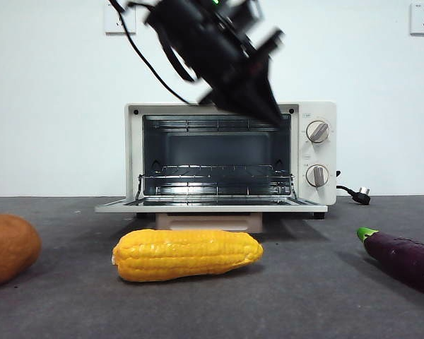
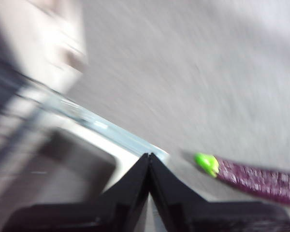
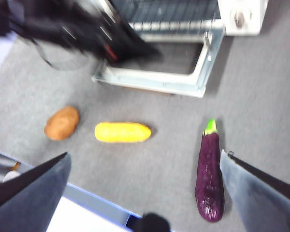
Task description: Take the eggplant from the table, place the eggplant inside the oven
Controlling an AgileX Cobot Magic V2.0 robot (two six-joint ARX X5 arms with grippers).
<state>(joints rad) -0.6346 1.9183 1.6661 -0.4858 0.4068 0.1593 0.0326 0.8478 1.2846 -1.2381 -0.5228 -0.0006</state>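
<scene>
Reaching step, nothing picked up yet: eggplant [image 3: 210, 179] flat on the worktop [image 3: 261, 106] just inside one wide-spread right gripper [image 3: 145, 166] finger, left gripper [image 2: 149, 159] fingers pinched together empty; next, down and squeeze, then into the open oven [image 1: 230, 157].

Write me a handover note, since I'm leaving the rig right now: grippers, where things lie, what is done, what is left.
Left gripper: jaws shut, empty, up in front of the oven, blurred.
Right gripper: jaws open, empty, hovering above the eggplant.
Eggplant: lying on the table, green stem toward the oven, beside the corn cob and the orange-brown vegetable.
Done: the oven door is down and the wire rack is bare.
Left: grasp the eggplant, lift it and place it in the oven.
</scene>
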